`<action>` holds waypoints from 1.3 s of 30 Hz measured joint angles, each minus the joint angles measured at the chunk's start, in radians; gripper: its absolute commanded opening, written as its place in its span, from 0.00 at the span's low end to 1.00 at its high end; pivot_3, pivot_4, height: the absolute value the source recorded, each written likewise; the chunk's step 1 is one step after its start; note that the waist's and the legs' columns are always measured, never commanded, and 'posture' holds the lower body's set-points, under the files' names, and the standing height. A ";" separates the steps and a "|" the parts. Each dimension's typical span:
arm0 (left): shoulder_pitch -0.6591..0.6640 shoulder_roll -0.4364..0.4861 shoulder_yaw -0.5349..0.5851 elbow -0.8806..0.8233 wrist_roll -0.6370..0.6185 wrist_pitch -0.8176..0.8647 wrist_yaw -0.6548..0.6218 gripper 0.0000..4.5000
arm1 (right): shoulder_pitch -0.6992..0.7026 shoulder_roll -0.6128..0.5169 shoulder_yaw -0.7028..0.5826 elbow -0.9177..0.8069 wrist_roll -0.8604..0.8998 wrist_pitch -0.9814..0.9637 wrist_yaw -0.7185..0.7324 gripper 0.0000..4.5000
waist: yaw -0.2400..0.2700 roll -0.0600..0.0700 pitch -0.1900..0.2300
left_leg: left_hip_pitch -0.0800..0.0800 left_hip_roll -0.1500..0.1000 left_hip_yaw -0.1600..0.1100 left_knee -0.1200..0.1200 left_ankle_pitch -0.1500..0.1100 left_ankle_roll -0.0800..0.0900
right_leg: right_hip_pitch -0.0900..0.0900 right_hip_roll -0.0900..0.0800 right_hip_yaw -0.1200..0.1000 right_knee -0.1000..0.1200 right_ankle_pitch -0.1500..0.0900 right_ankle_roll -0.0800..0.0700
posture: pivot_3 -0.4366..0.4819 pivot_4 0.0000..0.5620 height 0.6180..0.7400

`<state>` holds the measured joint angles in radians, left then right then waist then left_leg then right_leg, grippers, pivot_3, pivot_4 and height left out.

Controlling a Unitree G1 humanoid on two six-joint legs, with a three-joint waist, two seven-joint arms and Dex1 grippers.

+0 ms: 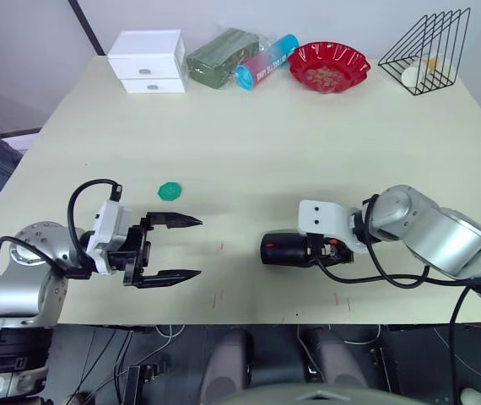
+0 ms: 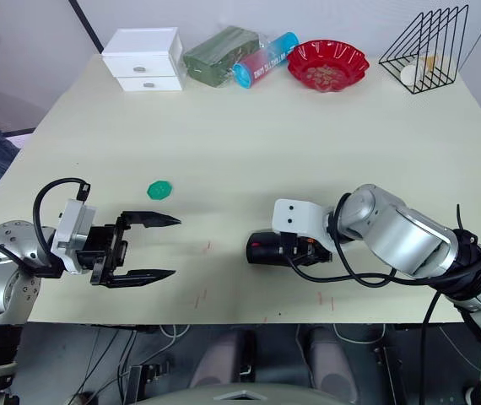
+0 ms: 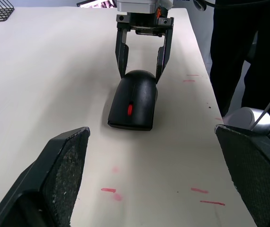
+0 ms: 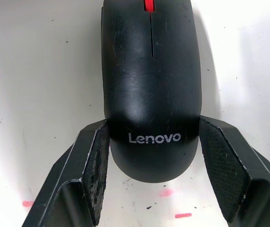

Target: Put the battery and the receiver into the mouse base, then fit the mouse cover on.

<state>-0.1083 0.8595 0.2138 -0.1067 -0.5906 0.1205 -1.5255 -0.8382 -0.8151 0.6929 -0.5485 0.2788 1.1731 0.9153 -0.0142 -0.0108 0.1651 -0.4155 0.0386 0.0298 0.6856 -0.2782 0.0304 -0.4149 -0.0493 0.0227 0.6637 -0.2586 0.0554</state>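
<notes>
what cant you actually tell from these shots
- Battery and receiver: whether they are inside the mouse cannot be told; the cover sits over it in every view.
- Right pincer: fingers flank the mouse's rear, but the right wrist view doesn't settle whether the pads press it.
- Object in the wire rack: too small in the eye views to identify.
- Mouse front: cut off by the right wrist view's edge.

A pale cream worktop [image 1: 249, 152] with small red marks near its front edge stands against a light wall [image 1: 21, 51] crossed by a dark diagonal strip [image 1: 87, 25], with dark grey floor [image 1: 181, 354] and loose cables visible below the front edge.
</notes>
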 measured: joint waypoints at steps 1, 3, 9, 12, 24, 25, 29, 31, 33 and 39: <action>0.000 0.000 0.000 0.000 0.000 0.000 0.000 1.00 | 0.000 0.000 0.000 0.000 0.000 0.000 0.000 0.52 | 0.000 0.000 0.000 | 0.000 0.000 0.000 0.000 0.000 0.000 | 0.000 0.000 0.000 0.000 0.000 0.000 | 0.48 0.27 1.00; 0.000 0.000 -0.003 0.000 0.000 0.000 0.000 1.00 | 0.000 0.000 0.000 0.000 0.000 0.000 0.000 0.52 | 0.000 0.000 0.000 | 0.000 0.000 0.000 0.000 0.000 0.000 | 0.000 0.000 0.000 0.000 0.000 0.000 | 0.48 0.27 1.00; -0.003 0.000 -0.019 0.000 0.000 0.000 0.000 1.00 | 0.000 -0.001 0.000 0.000 -0.002 -0.003 0.002 0.52 | 0.000 0.000 0.000 | 0.000 0.000 0.000 0.000 0.000 0.000 | 0.000 0.000 0.000 0.000 0.000 0.000 | 0.48 0.27 1.00; -0.004 0.000 -0.020 0.000 0.000 0.000 0.001 1.00 | 0.000 0.000 0.000 0.000 -0.002 -0.003 0.002 0.52 | 0.000 0.000 0.000 | 0.000 0.000 0.000 0.000 0.000 0.000 | 0.000 0.000 0.000 0.000 0.000 0.000 | 0.48 0.27 1.00; -0.004 0.000 -0.021 0.000 0.001 0.000 0.002 1.00 | 0.000 0.005 0.000 0.005 -0.003 -0.003 -0.001 0.52 | 0.000 0.000 0.000 | 0.000 0.000 0.000 0.000 0.000 0.000 | 0.000 0.000 0.000 0.000 0.000 0.000 | 0.48 0.27 1.00; -0.004 0.000 -0.021 0.000 0.001 0.000 0.002 1.00 | 0.000 0.006 0.000 0.007 -0.003 -0.003 -0.003 0.52 | 0.000 0.000 0.000 | 0.000 0.000 0.000 0.000 0.000 0.000 | 0.000 0.000 0.000 0.000 0.000 0.000 | 0.48 0.27 1.00; -0.004 0.000 -0.021 0.000 0.001 0.000 0.002 1.00 | 0.000 0.007 0.000 0.008 -0.004 -0.004 -0.003 0.52 | 0.000 0.000 0.000 | 0.000 0.000 0.000 0.000 0.000 0.000 | 0.000 0.000 0.000 0.000 0.000 0.000 | 0.48 0.27 1.00; -0.004 0.000 -0.021 0.000 0.001 0.000 0.002 1.00 | 0.000 0.007 0.000 0.008 -0.004 -0.003 -0.003 0.52 | 0.000 0.000 0.000 | 0.000 0.000 0.000 0.000 0.000 0.000 | 0.000 0.000 0.000 0.000 0.000 0.000 | 0.48 0.27 1.00; -0.004 0.000 -0.021 0.000 0.001 -0.001 0.002 1.00 | 0.000 0.007 0.000 0.008 -0.004 -0.003 -0.003 0.52 | 0.000 0.000 0.000 | 0.000 0.000 0.000 0.000 0.000 0.000 | 0.000 0.000 0.000 0.000 0.000 0.000 | 0.48 0.27 1.00; -0.004 0.000 -0.021 0.000 0.001 -0.001 0.002 1.00 | 0.000 0.007 0.000 0.008 -0.004 -0.004 -0.004 0.80 | 0.000 0.000 0.000 | 0.000 0.000 0.000 0.000 0.000 0.000 | 0.000 0.000 0.000 0.000 0.000 0.000 | 0.48 0.27 1.00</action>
<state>-0.1128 0.8593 0.1930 -0.1067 -0.5898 0.1197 -1.5231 -0.8382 -0.8084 0.6929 -0.5405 0.2747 1.1695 0.9114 -0.0141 -0.0109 0.1651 -0.4155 0.0386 0.0294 0.6860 -0.2782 0.0304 -0.4148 -0.0493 0.0224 0.6641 -0.2585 0.0554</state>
